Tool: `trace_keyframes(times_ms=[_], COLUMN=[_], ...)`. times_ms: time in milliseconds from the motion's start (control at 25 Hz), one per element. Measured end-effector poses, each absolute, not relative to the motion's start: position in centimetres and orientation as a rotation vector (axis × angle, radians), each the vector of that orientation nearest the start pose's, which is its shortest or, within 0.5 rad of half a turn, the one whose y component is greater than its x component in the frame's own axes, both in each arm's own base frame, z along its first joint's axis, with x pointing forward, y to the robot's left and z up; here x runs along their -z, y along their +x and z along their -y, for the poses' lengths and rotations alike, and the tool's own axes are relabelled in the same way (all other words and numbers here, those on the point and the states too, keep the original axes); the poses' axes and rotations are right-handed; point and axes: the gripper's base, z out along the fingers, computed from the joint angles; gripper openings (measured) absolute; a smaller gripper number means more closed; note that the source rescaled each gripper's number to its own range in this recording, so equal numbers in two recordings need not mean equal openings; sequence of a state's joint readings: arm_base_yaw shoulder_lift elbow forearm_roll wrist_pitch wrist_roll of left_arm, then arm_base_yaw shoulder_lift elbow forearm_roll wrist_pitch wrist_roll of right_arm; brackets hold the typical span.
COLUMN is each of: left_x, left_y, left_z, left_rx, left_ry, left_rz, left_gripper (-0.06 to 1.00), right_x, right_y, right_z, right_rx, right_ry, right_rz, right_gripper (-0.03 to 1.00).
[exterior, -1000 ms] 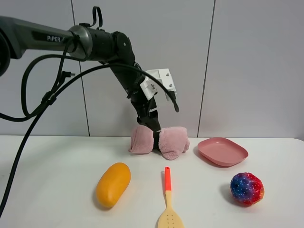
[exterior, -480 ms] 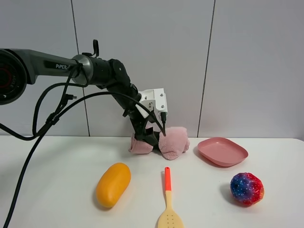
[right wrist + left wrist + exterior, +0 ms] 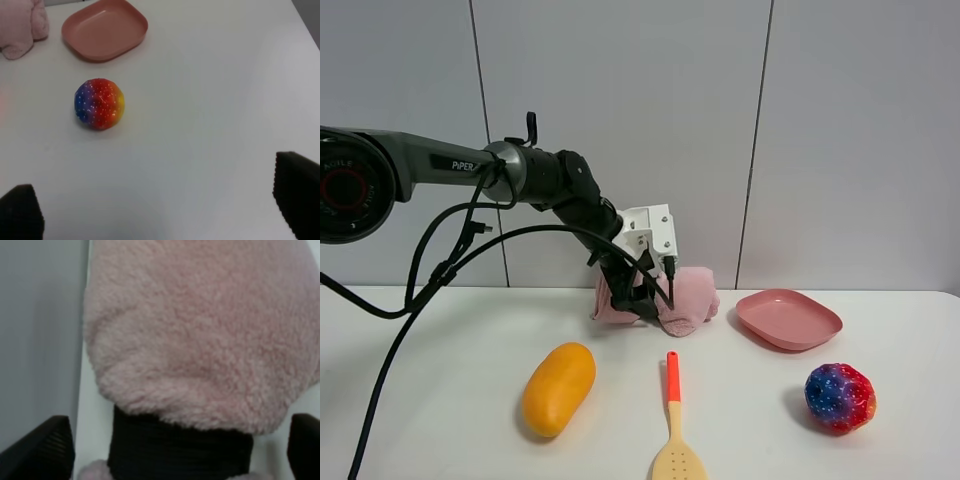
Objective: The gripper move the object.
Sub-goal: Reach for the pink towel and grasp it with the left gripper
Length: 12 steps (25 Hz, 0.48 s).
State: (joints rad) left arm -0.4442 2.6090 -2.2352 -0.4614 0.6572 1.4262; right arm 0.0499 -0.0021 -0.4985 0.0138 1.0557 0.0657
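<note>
Left claw [image 3: 645,303]: in the high view I have it low at the back of the table [image 3: 440,350], against the waist of the pink towel [image 3: 688,298], the wrist tilted down from the left. The towel lies on the table near the wall, just left of the pink plate [image 3: 790,320] and behind the orange fruit [image 3: 558,388] and the spatula [image 3: 672,425]. The closure cannot be read from here, as the wrist bracket hides the tips. Left wrist view: both fingertips [image 3: 50,445] sit far out at the frame edges, clear of the fluff, so the claw is released and holds nothing. The dark band [image 3: 180,452] lies centred between them. Judgement: the waist is the narrowest part, so the fingers can clench there without the bulging ends slipping out. Right wrist view: right claw [image 3: 159,200] hangs spread wide over bare table, nothing in it, looking at the coloured ball [image 3: 99,103]. It stands well apart from the towel, leaving me room.
</note>
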Motion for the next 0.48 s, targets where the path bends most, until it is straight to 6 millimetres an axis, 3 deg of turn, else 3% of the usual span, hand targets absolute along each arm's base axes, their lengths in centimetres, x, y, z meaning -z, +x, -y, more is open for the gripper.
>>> trace_keyframes(times_ms=[320,400,480], left_x=[-10.6,-10.6,-10.65], left_y=[49.76,49.76,49.73], left_z=[26.82,26.82,26.83], left_rx=[0.074,0.074,0.079], left_ry=[1.737,1.737,1.74], left_rz=[-1.697,-1.698,-1.701], left_gripper=[0.8,0.61,0.21], right_x=[-27.73,-27.73,-27.73], right_y=[-0.49,-0.49,-0.49], right_z=[-0.09,-0.09,-0.09], right_rx=[-0.089,-0.089,-0.089], right_ry=[0.015,0.015,0.015], right_rz=[-2.04,-2.04,-2.04], right_gripper=[1.0,1.0,1.0])
